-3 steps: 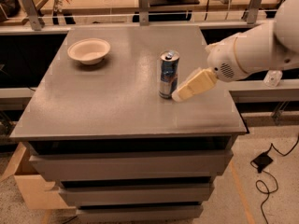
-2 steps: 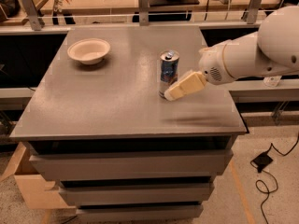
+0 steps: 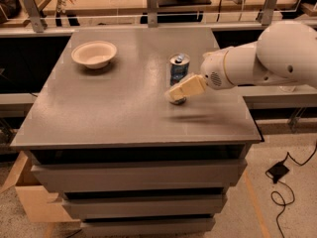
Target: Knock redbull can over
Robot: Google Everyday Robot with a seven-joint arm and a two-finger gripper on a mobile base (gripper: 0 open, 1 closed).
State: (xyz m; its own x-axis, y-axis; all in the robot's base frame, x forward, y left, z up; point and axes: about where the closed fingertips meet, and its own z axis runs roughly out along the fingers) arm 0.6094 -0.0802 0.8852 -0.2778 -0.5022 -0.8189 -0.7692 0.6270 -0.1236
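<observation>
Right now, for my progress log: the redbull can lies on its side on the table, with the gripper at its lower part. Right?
Not quite. The camera view shows the redbull can standing upright on the table, with the gripper at its lower part.

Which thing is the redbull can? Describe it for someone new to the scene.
On the grey table, look right of centre, where the gripper reaches in from the right. The redbull can stands just behind it: slim, tall, blue and silver, unlike the shallow white bowl at the far left.
</observation>
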